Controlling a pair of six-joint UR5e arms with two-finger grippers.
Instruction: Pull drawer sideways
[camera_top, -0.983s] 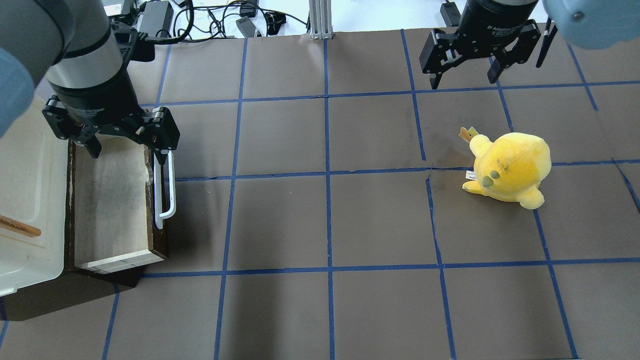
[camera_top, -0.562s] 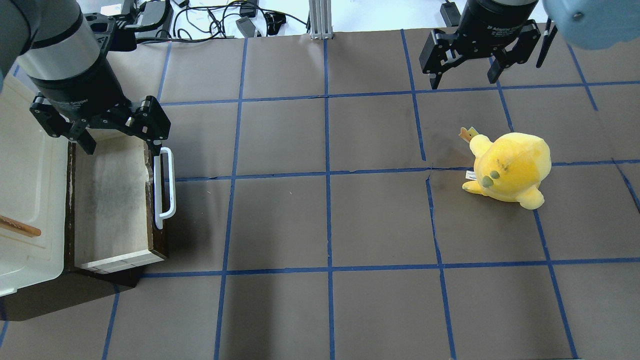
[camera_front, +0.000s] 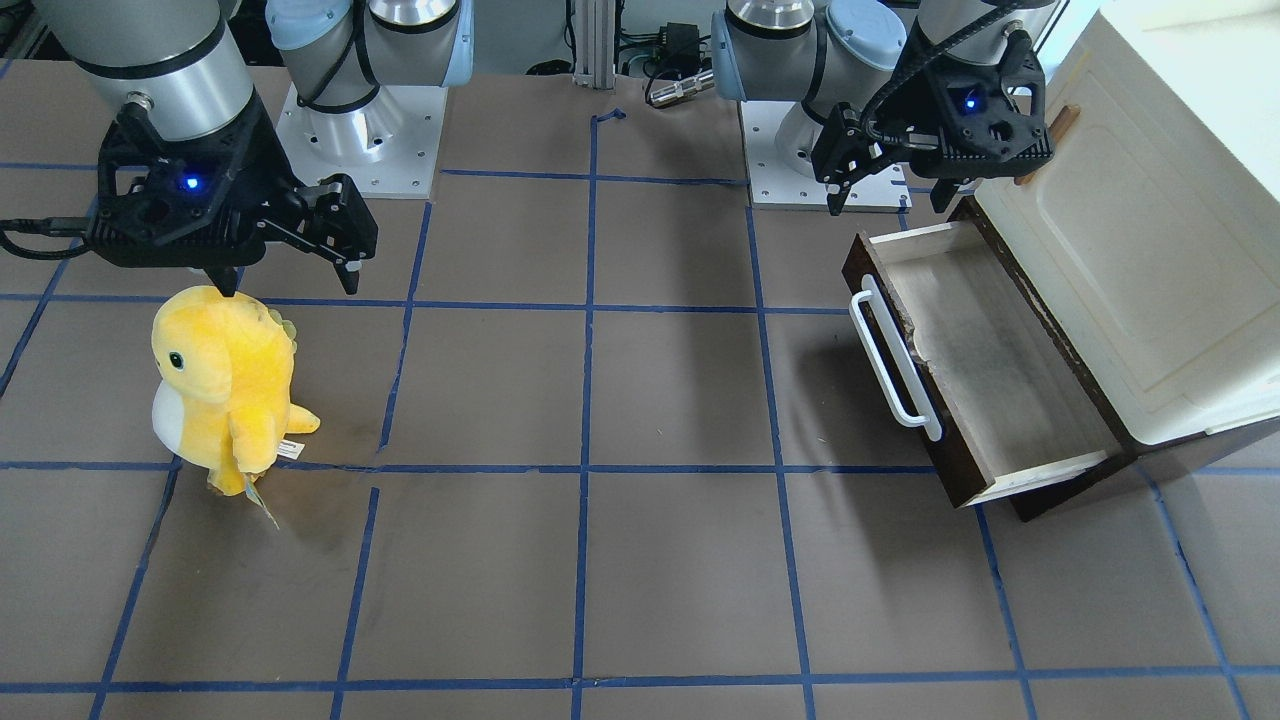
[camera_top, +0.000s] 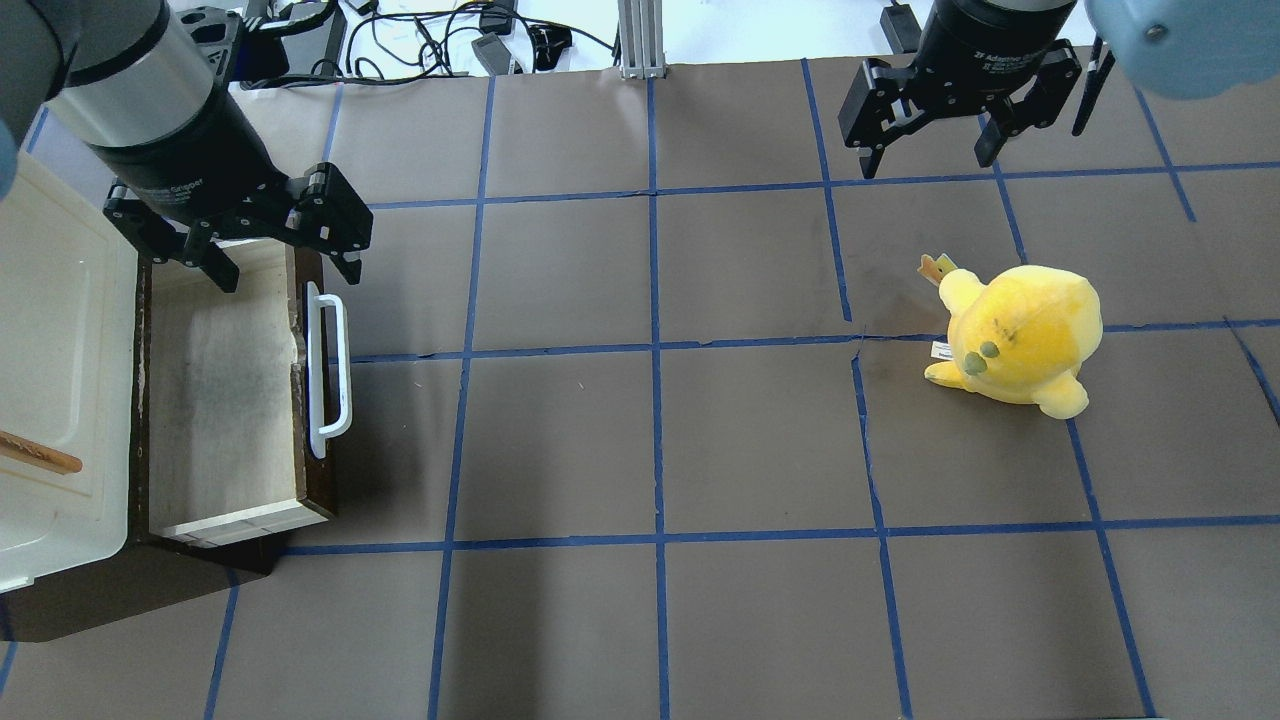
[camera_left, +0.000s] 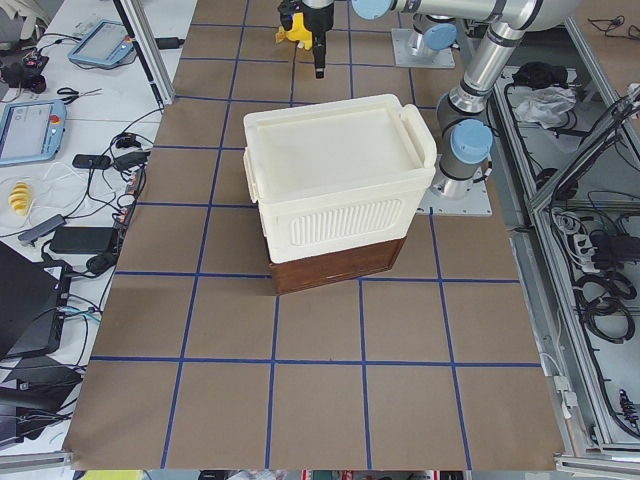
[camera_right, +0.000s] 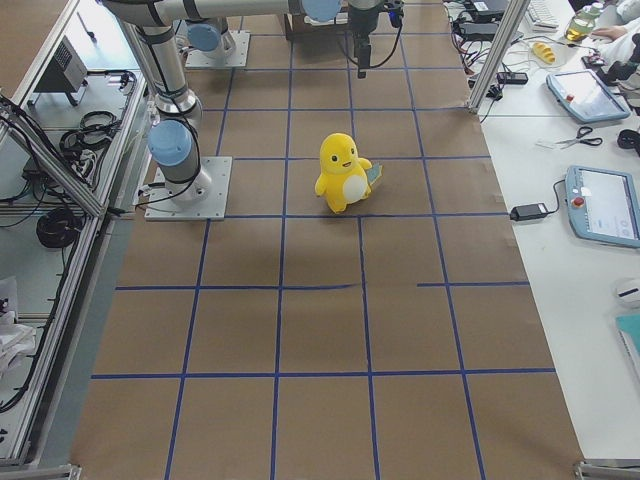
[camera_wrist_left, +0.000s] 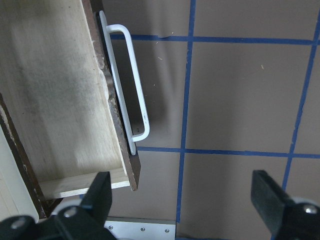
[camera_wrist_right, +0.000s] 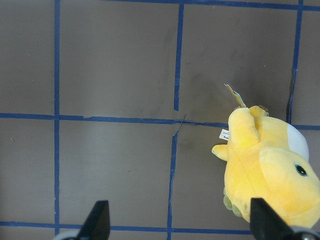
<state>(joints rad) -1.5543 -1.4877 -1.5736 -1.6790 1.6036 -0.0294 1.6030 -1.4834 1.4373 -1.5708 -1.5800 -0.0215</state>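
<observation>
**A:** Exterior front-facing view first: where is the drawer?

**B:** The wide, shallow drawer (camera_front: 1000, 370) with its dark brown wooden front stands pulled out from under the cream-white plastic cabinet (camera_front: 1120, 250). It is well in from the left edge of the brown paper-covered tabletop (camera_front: 650, 400), its front toward the right edge. The left gripper (camera_front: 888, 200) hangs above it, apart from its long white bar handle (camera_front: 893, 352), jaws spread wide.

**A:** And the other arm?

**B:** The right gripper (camera_front: 290, 287) hangs over a yellow plush toy (camera_front: 215, 380), jaws likewise spread, gripping nothing.

**A:** Overhead exterior?

**B:** The drawer's greyish bottom and pale wood sides show. One left finger (camera_top: 217, 264) shows over its inside, the other past its front.

**A:** Exterior left?

**B:** The cabinet hides the drawer.

**A:** Exterior right?

**B:** The toy stands upright, well in from the right edge, midway between the long edges.

**A:** Left wrist-mounted?

**B:** Both fingertips (camera_wrist_left: 100, 195) sit far apart at the bottom of the view, with the handle on the drawer front beyond them.

**A:** Right wrist-mounted?

**B:** Its fingertips are wide apart, with the toy at the lower right.
</observation>
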